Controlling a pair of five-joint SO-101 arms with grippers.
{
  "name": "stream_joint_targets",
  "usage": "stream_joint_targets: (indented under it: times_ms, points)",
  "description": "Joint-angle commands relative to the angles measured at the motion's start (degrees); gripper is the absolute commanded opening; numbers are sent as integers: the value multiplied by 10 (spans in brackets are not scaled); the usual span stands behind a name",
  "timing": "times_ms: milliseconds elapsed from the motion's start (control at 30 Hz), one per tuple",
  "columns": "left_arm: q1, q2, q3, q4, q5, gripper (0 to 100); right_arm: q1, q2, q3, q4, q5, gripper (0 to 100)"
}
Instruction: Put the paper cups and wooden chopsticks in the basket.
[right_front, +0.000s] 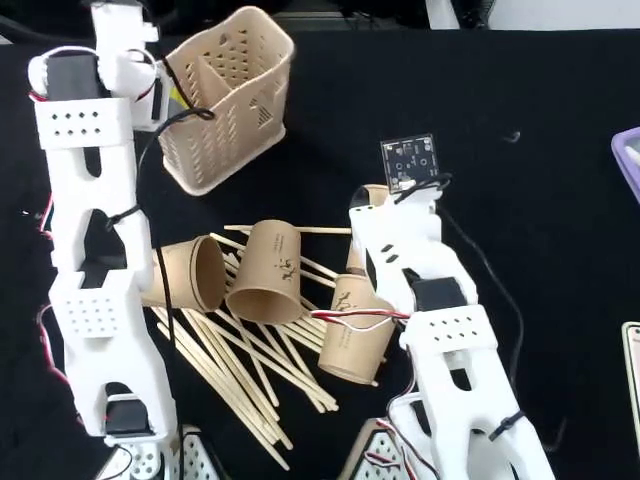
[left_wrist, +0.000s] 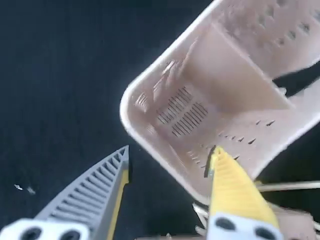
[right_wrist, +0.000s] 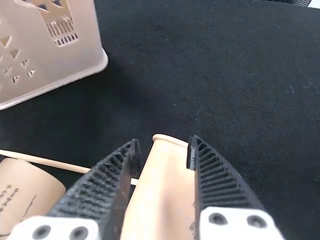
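Far left, the left gripper (left_wrist: 170, 149) is held released, jaws wide apart, with a corner of the basket's rim between them; the basket (right_front: 215, 150) is seen tilted at the back left of the black table (right_front: 520, 100). In the middle, chopsticks (right_front: 240, 375) are scattered in a loose pile; on them a left cup (right_front: 185, 272), a middle cup (right_front: 268, 270) just beside it and a third cup (right_front: 355, 335) are laid on their sides. Further right, the right gripper (right_wrist: 163, 141) is part open over a fourth cup (right_wrist: 162, 200), well apart from the basket.
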Motion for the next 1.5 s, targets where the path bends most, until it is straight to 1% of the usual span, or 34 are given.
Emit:
stream_joint_targets:
  times_ms: [0,133,233,300,400,467,533,633,767,900,1000,1167,1300,1467]
  points:
    - [-4,-25,24,4,25,263,-6,1,-1,-16,7,159]
    - [21,-25,81,4,33,263,-6,1,-1,-16,7,159]
    - [37,-25,95,3,44,255,-6,1,-1,-16,7,159]
    - [40,-25,90,3,72,191,-6,1,-1,-16,7,159]
    - [40,-21,77,-2,88,26,-6,1,-1,-16,7,159]
    - [35,-18,65,-3,85,52,-6,1,-1,-16,7,159]
    - [27,-22,48,-13,84,30,-6,1,-1,-16,7,159]
    - [16,-20,13,-37,83,30,-6,1,-1,-16,7,159]
    - [14,-17,-7,-39,33,30,-6,1,-1,-16,7,159]
    - [17,-5,26,-33,46,30,-6,1,-1,-16,7,159]
    - [18,-4,32,3,55,29,-6,-2,-1,-12,7,159]
    - [15,-27,51,4,77,29,-6,-3,-1,-11,7,159]
    - [29,-84,115,4,89,29,-6,-3,-2,-11,7,159]
    - [32,-134,204,2,85,30,-6,-3,-2,-12,7,159]
